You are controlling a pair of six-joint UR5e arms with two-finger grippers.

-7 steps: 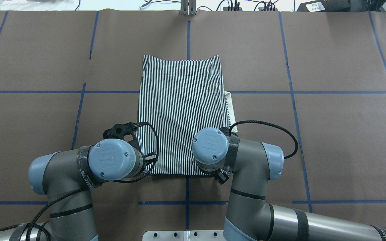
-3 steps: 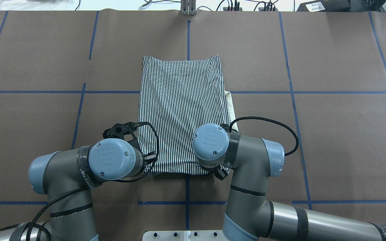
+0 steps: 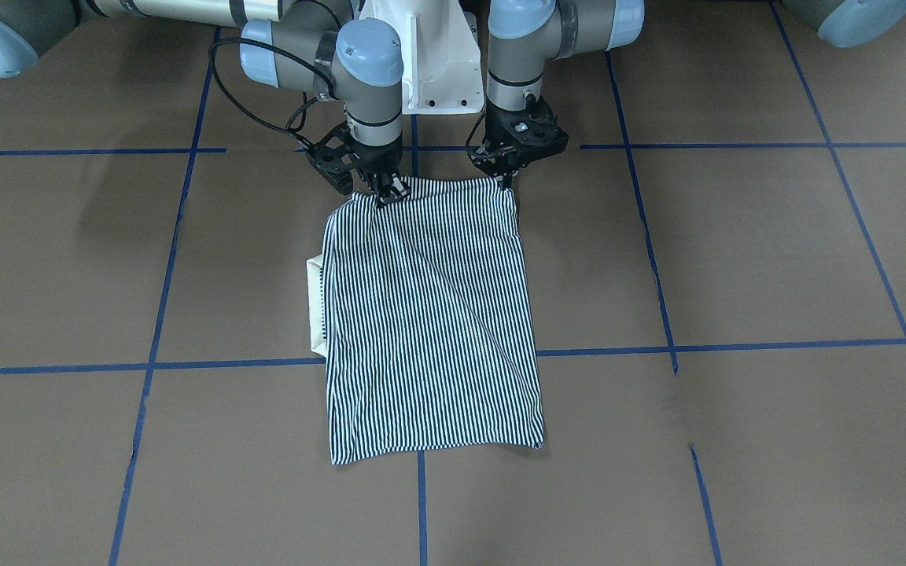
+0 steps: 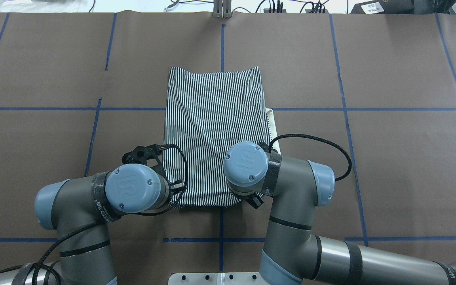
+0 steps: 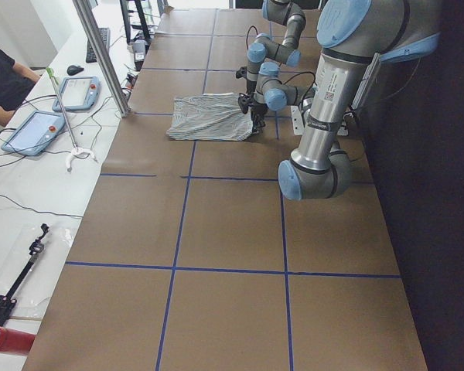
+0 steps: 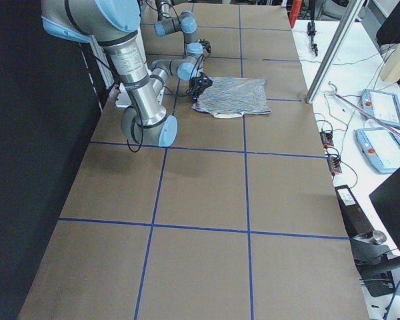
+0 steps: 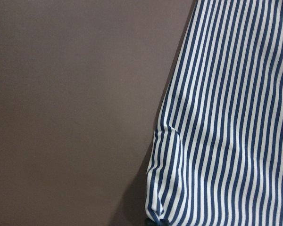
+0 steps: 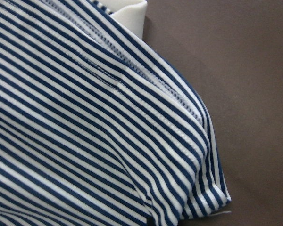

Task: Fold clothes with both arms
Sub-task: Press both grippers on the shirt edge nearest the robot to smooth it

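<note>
- So the folded navy-and-white striped polo shirt (image 3: 429, 314) lies roughly mid-way between the left and right ends of the brown paper-covered surface (image 3: 736, 251), the one with blue tape lines.
- Its cream collar (image 3: 316, 303) pokes out on the robot's right side.
- The black left gripper (image 3: 509, 179) has its fingers clamped on the shirt's robot-side corner, lifted a bit.
- Same deal for the black right gripper (image 3: 384, 191), pinching the other robot-side corner.

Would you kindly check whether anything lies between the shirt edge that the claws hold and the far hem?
Nothing visible does. The left claw and right claw grip the near corners of the shirt, and only its own striped fabric lies ahead.
</note>
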